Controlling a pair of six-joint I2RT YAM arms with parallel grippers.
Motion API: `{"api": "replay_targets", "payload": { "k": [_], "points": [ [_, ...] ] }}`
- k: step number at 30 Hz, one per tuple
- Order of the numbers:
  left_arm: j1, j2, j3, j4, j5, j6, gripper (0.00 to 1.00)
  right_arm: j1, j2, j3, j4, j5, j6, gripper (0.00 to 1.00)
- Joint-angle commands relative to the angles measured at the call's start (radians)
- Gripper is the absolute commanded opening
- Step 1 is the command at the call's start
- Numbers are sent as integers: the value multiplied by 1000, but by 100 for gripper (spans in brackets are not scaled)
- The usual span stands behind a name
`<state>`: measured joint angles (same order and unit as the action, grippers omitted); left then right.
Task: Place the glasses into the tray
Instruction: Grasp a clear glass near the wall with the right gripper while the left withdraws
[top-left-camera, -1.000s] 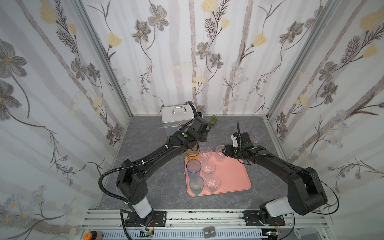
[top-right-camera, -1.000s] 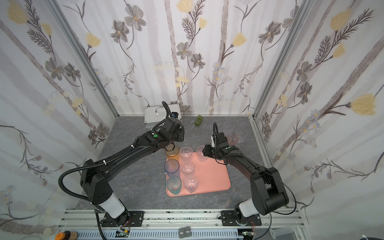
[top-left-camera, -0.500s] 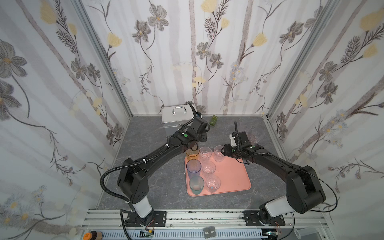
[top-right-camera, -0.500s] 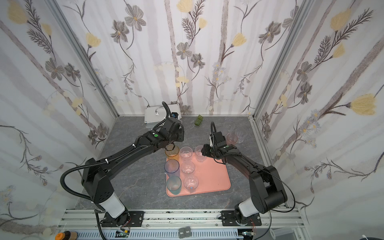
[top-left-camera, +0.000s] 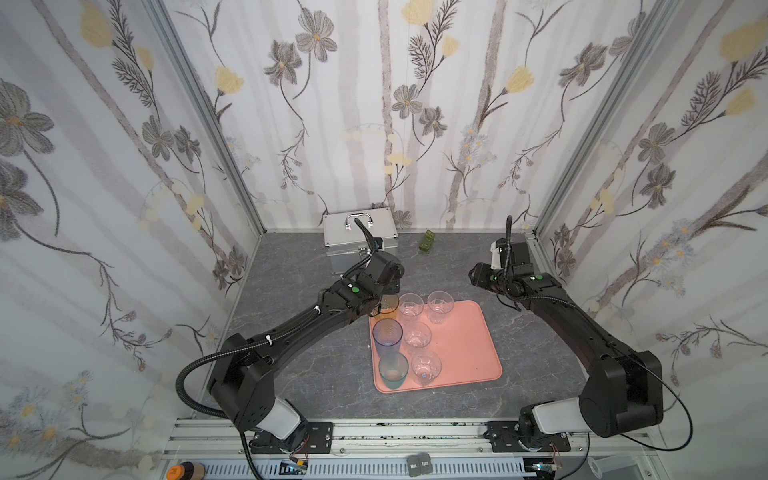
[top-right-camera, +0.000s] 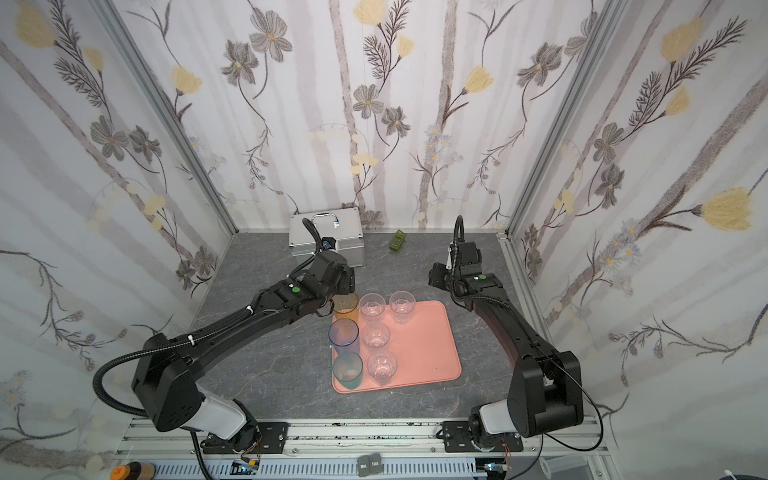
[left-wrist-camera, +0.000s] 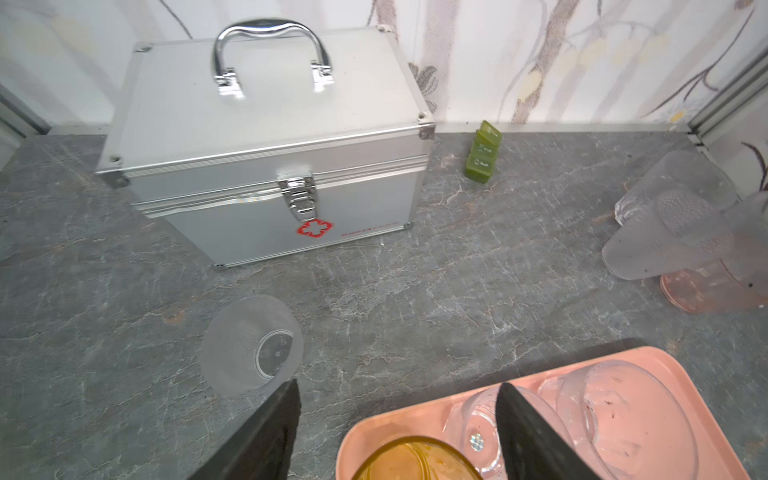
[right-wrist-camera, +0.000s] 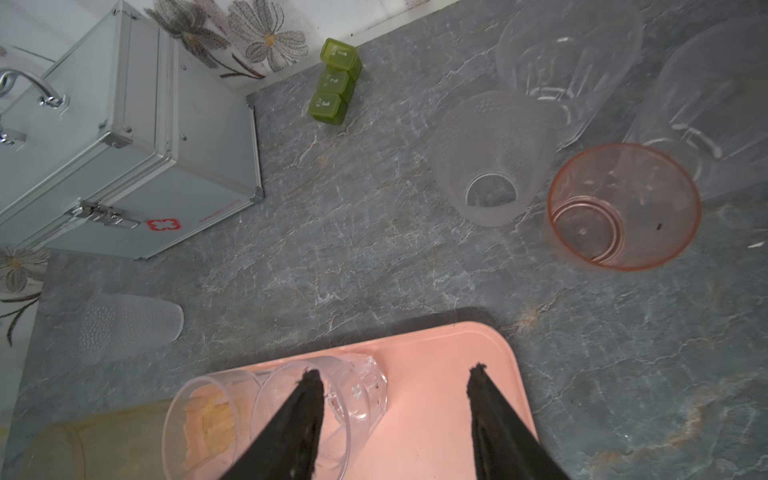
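Observation:
The salmon-pink tray (top-left-camera: 465, 340) (top-right-camera: 424, 345) holds several upright glasses: amber (top-left-camera: 388, 306), blue (top-left-camera: 387, 336), teal (top-left-camera: 392, 370) and clear ones (top-left-camera: 439, 305). My left gripper (left-wrist-camera: 398, 384) hangs open over the tray's far left corner, with the amber glass (left-wrist-camera: 415, 457) standing free below between its fingers. My right gripper (right-wrist-camera: 394, 371) is open and empty above the tray's far edge, beside a clear glass (right-wrist-camera: 357, 390). More glasses stand on the table: a frosted one (left-wrist-camera: 251, 345), another frosted one (right-wrist-camera: 490, 162), a pinkish one (right-wrist-camera: 623, 208) and clear ones (right-wrist-camera: 569, 54).
A silver metal case (top-left-camera: 359, 237) with a handle stands at the back wall, behind the left gripper. A small green block (top-left-camera: 427, 241) lies beside it. The enclosure's walls close in left, right and back; the right arm hides the loose glasses in both top views.
My left gripper has moved a little to the left above the amber glass, which stays on the tray. The right arm has pulled back from the tray toward the right wall, leaving a clear glass there.

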<state>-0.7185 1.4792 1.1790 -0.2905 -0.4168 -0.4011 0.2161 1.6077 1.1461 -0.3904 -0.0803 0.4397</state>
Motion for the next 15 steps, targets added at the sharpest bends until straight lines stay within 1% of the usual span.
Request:
{"api": "replay_targets", "payload": {
  "k": [1, 5, 7, 11, 15],
  "points": [
    [20, -97, -105, 141, -57, -75, 78, -9, 63, 61, -56, 8, -61, 58],
    [28, -249, -269, 246, -93, -98, 81, -9, 124, 108, -47, 37, -36, 62],
    [29, -294, -334, 281, -67, -107, 81, -8, 161, 136, -38, 64, -21, 63],
    [30, -324, -417, 308, 20, -144, 81, -7, 254, 221, -45, 83, -13, 62],
    [30, -332, -459, 326, 70, -164, 80, -2, 324, 303, -81, 135, -26, 62]
  ]
}}
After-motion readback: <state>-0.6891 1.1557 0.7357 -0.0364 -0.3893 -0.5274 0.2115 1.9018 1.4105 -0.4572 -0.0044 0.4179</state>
